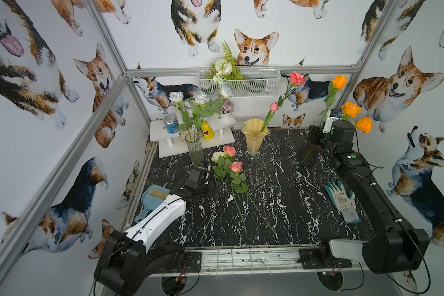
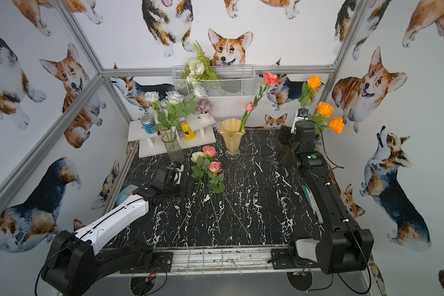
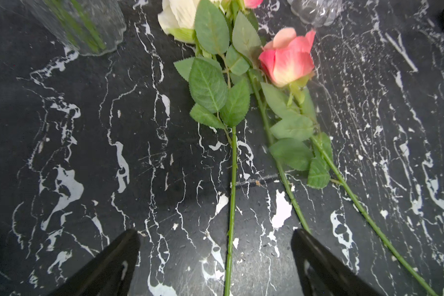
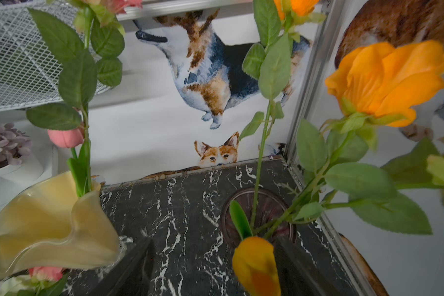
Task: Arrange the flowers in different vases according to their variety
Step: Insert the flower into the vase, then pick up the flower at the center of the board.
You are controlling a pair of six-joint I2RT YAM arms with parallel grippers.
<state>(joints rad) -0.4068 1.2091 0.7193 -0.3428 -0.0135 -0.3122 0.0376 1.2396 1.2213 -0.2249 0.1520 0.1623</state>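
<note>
Black marbled table (image 1: pixel 280 200), three loose long-stemmed roses (image 1: pixel 235 166)

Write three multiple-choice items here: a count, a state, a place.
1. Flowers lying on the table: A one; B three; C five.
2. The left gripper is: A open; B shut on a flower; C shut on a vase.
3. The orange flowers stand: A on the table; B in the left gripper; C in the dark purple vase.
B: one cream rose and two pink roses lie there. A: its fingers stand apart over the cream rose's stem. C: their stems enter its mouth.
</note>
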